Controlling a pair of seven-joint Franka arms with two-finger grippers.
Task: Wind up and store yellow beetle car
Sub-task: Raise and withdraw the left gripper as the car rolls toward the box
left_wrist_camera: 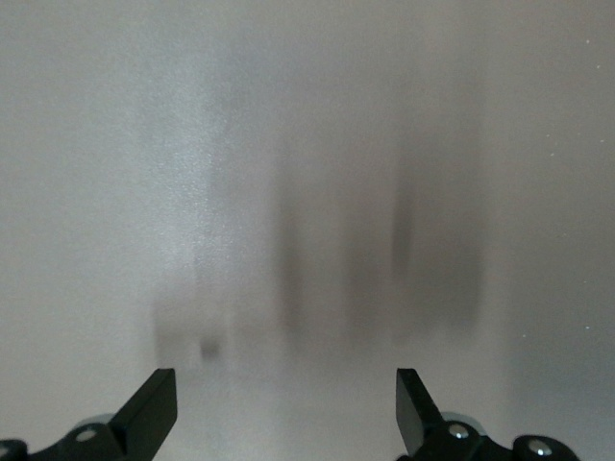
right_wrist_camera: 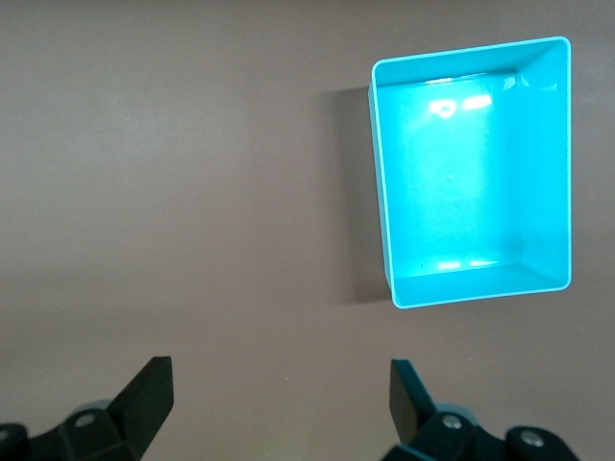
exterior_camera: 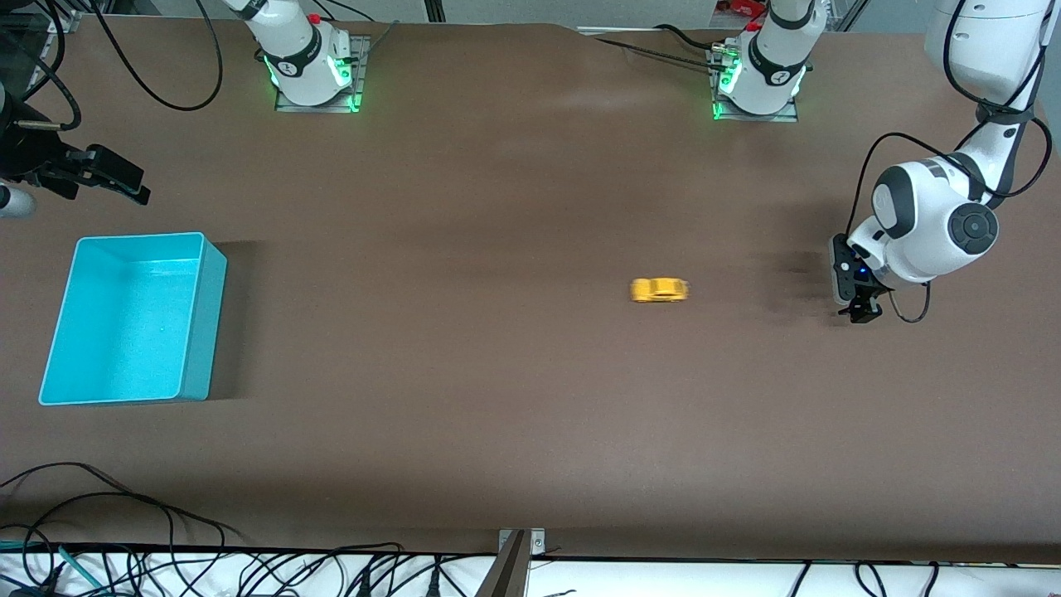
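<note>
Brown worktop [exterior_camera: 497, 398]: yellow beetle car [exterior_camera: 659, 289] is sitting loose, long axis running end to end. Left end effector [exterior_camera: 862, 311], fingers apart and empty, is hovering nearer it. Right end effector [exterior_camera: 124, 186], also spread, is waiting above cyan bin [exterior_camera: 195, 249].

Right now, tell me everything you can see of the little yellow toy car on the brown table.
The tiny bright yellow toy car has a rounded body and looks like plastic; it appears smeared, so windows and wheels cannot be made out. It sits on the bare brown table, lengthwise along it, toward the left arm's end. Nothing touches it: the open left gripper stands apart beside it, and the cyan plastic bin lies toward the right arm's end.
</note>
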